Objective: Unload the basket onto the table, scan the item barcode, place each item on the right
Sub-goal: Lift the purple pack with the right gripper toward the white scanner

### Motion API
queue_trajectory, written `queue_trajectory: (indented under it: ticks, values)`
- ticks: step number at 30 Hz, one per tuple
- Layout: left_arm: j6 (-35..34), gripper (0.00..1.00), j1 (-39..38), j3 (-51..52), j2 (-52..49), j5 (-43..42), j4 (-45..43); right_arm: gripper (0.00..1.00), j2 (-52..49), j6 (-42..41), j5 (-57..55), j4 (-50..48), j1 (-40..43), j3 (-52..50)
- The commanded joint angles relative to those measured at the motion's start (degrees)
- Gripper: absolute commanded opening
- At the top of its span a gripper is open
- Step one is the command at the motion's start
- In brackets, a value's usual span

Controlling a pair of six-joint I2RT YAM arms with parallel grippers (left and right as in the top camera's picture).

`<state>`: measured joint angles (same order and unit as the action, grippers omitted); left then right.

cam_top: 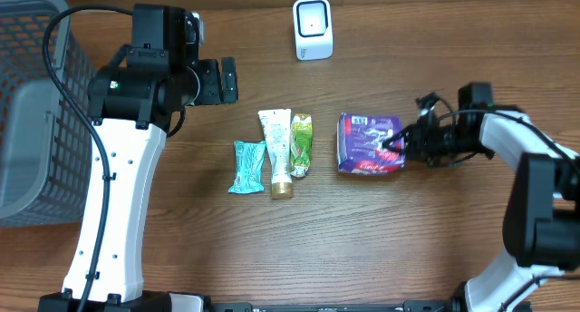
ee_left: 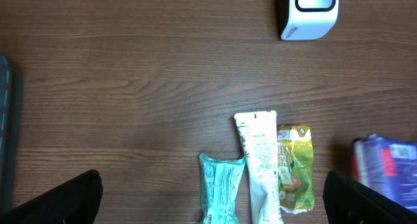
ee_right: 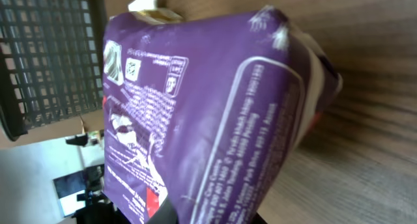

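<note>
Purple packet [ee_right: 215, 107] fills right wrist view, right jaws clamped on it; overhead adds scanner [cam_top: 313, 28]; left jaws spread wide.

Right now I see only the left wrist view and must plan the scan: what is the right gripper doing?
Observer: The right gripper looks shut on the right edge of the purple pack.
Operator: Any barcode showing on it?
Observer: The right wrist view shows white print on a purple face, but I cannot make out a barcode.
Operator: Anything beside my arm?
Observer: A grey mesh basket stands on the outer side of the left arm.
</note>
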<state>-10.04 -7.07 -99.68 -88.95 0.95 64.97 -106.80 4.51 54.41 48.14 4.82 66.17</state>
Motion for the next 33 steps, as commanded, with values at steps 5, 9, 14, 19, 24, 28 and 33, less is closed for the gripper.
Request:
queue_trajectory:
  ticks: [5,9,14,19,24,28,33]
  values:
    - [1.27,0.99,0.02,0.22,-0.09,0.57,-0.04,0.04,14.14,-0.37,-9.18,8.52,-3.56,12.02]
    - [1.27,1.0,0.02,0.22,-0.09,0.57,-0.04,0.04,19.41,-1.88,-15.8,10.16,-7.19,17.27]
    - [1.27,1.0,0.02,0.22,-0.09,0.55,-0.07,0.04,24.09,-1.81,-20.96,9.94,-12.24,21.53]
    - [1.27,1.0,0.0,0.22,-0.09,0.55,-0.04,0.04,25.75,-2.8,-20.92,9.46,-13.46,21.99]
    - [1.27,1.0,0.02,0.22,-0.09,0.55,-0.04,0.04,25.79,-8.87,-28.04,8.76,-13.51,22.05]
    - [1.27,1.0,0.02,0.22,-0.09,0.55,-0.04,0.03,24.96,-15.39,-41.97,7.74,-14.8,25.66]
    - [1.27,1.0,0.02,0.22,-0.09,0.57,-0.04,0.03,18.78,-16.46,-55.8,11.04,-17.66,39.78]
